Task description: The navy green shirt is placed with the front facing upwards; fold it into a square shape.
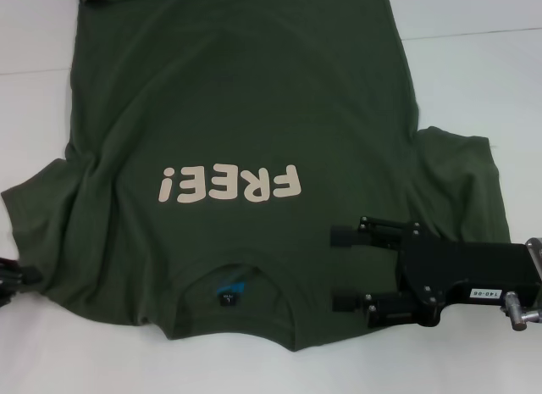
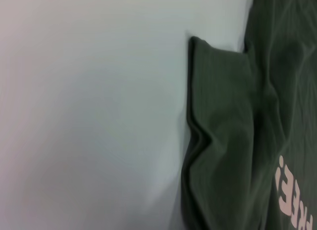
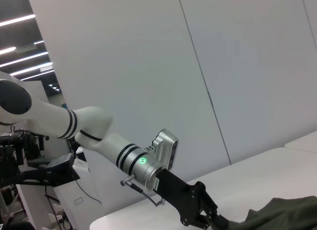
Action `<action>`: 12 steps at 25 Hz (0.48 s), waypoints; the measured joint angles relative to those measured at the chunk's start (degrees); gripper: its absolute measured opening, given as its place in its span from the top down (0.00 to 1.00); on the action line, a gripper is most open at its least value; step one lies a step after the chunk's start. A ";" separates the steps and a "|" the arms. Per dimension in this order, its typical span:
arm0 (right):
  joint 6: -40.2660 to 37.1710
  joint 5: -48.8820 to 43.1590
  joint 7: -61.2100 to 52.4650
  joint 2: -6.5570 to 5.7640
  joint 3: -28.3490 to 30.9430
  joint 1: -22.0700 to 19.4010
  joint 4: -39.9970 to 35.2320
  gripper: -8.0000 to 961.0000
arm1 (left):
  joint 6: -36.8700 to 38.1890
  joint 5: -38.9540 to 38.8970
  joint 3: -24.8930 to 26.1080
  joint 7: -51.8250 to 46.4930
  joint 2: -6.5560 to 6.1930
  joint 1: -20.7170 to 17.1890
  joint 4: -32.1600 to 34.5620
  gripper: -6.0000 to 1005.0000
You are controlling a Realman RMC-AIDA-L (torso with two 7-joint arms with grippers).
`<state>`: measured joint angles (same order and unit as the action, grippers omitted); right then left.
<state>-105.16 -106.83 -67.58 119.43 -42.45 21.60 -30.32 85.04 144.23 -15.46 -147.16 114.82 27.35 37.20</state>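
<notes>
Olive-green cotton, the navy green shirt (image 1: pixel 229 140) lies front up and spread on the white desk (image 1: pixel 474 72), collar toward the desk's near edge, hem toward the far edge, so its long axis runs near-to-far. Your right hand (image 1: pixel 339 269) hovers over the shoulder just beside the collar (image 1: pixel 241 280), fingers released and spread, pointing in toward the neck; the right sleeve (image 1: pixel 461 174) lies just outboard and farther off, well within its reach. Your left hand (image 1: pixel 13 280) sits at the desk's near-left corner, touching or just beside the left sleeve (image 2: pixel 218 116) hem; I cannot tell whether it is released or clenched. Judgement: the sleeves are the likely first fold, each turned inward across the chest print (image 1: pixel 229 184). Bare desk shows beyond both sleeves, wider on the right; the shirt's far corners run out of the head view.
</notes>
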 joint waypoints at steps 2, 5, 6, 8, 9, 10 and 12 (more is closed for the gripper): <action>-0.02 0.01 0.00 0.00 0.00 0.01 0.00 0.07 | 0.03 0.00 0.02 -0.15 0.00 -0.11 0.29 0.89; -0.03 0.08 0.00 0.00 0.00 0.06 0.00 0.07 | 0.20 0.00 0.03 -0.36 -0.02 -0.24 0.78 0.96; -0.04 0.09 0.00 0.00 0.00 0.11 0.00 0.07 | 0.30 -0.01 0.04 -0.38 -0.03 -0.25 0.83 0.97; -0.05 0.09 0.00 0.00 0.00 0.17 0.00 0.07 | 0.55 -0.16 0.04 -0.39 -0.03 -0.26 0.84 0.97; -0.02 0.08 0.00 0.00 0.00 0.19 0.00 0.07 | 0.70 -0.26 0.03 -0.36 -0.03 -0.24 0.84 0.98; 0.04 0.05 0.00 0.00 0.00 0.21 0.00 0.07 | 0.91 -0.40 0.03 -0.25 -0.03 -0.19 0.85 0.98; 0.15 -0.03 0.00 0.00 0.00 0.20 0.00 0.07 | 1.35 -0.91 0.03 0.25 -0.04 -0.02 0.86 0.98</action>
<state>-105.01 -106.86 -67.59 119.43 -42.45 21.80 -30.32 86.39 143.32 -15.43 -146.91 114.78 27.32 38.06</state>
